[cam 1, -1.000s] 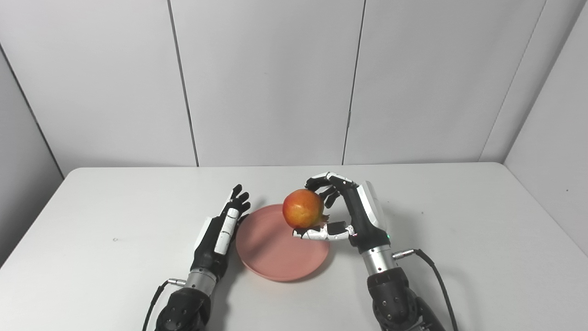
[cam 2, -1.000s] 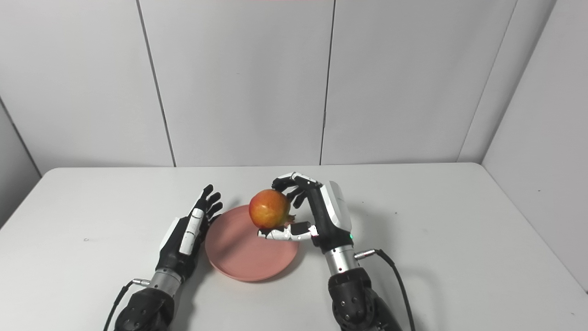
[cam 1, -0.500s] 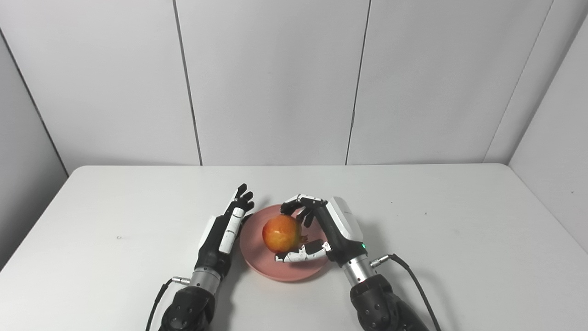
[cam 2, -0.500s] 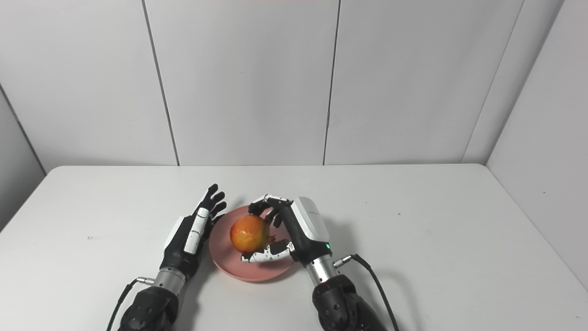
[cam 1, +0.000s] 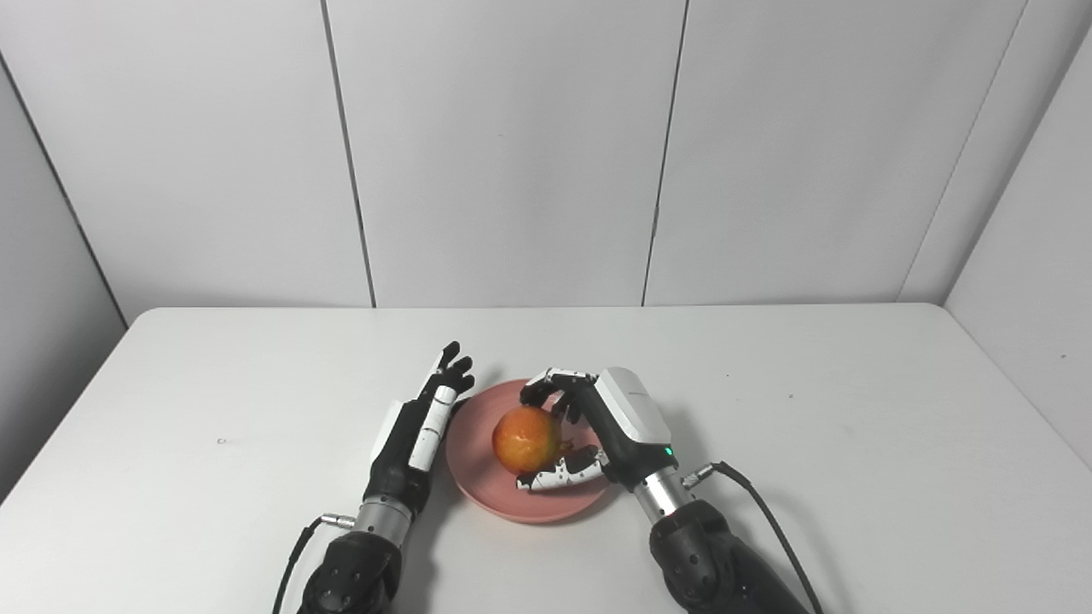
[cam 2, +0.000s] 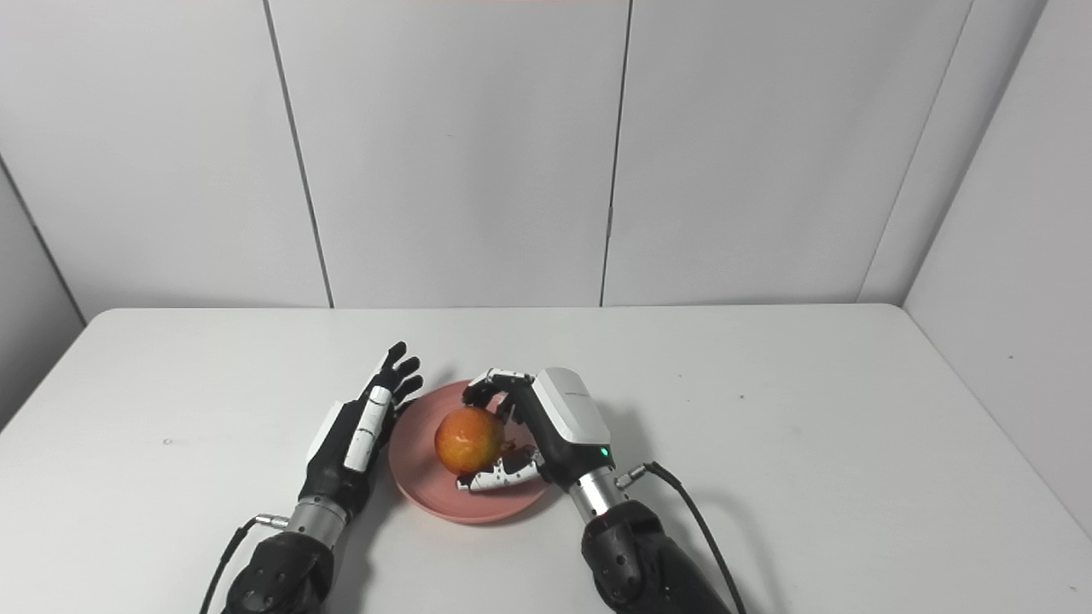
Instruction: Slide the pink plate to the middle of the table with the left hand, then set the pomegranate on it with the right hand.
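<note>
Both forearms are running off the bottom edge, so elbows and body are out of view. The right hand (cam 1: 610, 422) is covering the 3 o'clock side of the pink plate (cam 1: 478, 477), hiding that part of the rim, and its fingers (cam 1: 550, 385) are curling over the far side of the pomegranate (cam 1: 526, 439) while the thumb is lying under the near side; the hand is closed on the fruit. Whether the pomegranate is resting on the plate or sitting just above it cannot be told, as the contact point is hidden behind the thumb. The fruit is sitting over the plate's centre. The left hand (cam 2: 358, 435) is held on its edge and open, fingers straight and slightly apart, holding nothing, just beside the plate's 9 o'clock edge; actual contact with the rim is hard to make out. The plate is sitting near the middle of the white table (cam 1: 853, 443). Pale grey wall panels (cam 1: 503, 153) with vertical seams are closing the room behind.
</note>
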Controlling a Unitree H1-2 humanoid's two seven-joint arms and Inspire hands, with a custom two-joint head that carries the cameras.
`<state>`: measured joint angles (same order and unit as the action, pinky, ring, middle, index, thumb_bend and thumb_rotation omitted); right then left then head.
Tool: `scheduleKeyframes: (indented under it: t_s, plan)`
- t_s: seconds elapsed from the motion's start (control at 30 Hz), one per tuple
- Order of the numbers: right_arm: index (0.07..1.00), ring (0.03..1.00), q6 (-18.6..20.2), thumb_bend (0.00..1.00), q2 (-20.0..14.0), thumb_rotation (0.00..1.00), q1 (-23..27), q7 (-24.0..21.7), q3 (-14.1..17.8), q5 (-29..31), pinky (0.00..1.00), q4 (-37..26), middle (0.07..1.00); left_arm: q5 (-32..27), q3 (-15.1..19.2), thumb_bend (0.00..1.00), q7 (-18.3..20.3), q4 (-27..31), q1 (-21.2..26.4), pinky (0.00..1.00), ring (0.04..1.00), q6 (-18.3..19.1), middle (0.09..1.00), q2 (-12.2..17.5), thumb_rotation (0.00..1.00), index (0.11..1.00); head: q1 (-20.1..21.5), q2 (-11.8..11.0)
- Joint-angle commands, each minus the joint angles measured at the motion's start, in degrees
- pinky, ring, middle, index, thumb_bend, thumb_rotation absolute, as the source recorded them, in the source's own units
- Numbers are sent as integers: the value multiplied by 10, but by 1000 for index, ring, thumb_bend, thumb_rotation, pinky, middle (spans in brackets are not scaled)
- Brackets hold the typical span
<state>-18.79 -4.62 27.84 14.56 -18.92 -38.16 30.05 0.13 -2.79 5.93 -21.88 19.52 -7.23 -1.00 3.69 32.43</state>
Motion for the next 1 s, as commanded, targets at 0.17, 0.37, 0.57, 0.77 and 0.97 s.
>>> scheduleKeyframes:
  t_s: [0.17, 0.37, 0.57, 0.77, 0.97]
  plan:
    - [521, 537, -1, 521, -13, 7, 24, 11, -3, -8, 484, -11, 467, 4, -5, 628, -3, 2, -4, 891, 939, -3, 959, -3, 1000, 962, 0, 0]
    - [500, 679, 11, 510, -14, 146, 13, -1, -2, -9, 613, -37, 704, 3, -6, 629, -1, 2, -4, 893, 941, -7, 960, -1, 1000, 962, 1, 2]
    - [769, 840, 11, 653, -20, 508, 0, -39, 1, 12, 786, -68, 853, -3, -4, 637, -1, 5, -5, 896, 944, -2, 963, -4, 1000, 964, 2, 4]
    - [815, 913, 13, 654, -30, 510, -20, -88, 5, 45, 860, -94, 913, -2, -4, 634, 0, 6, -4, 901, 947, 0, 965, -4, 1000, 965, 2, 7]
    - [895, 975, -5, 640, -38, 559, -40, -107, 14, 77, 910, -127, 971, -1, -4, 632, -1, 8, -3, 905, 948, 4, 965, -3, 1000, 965, 2, 6]
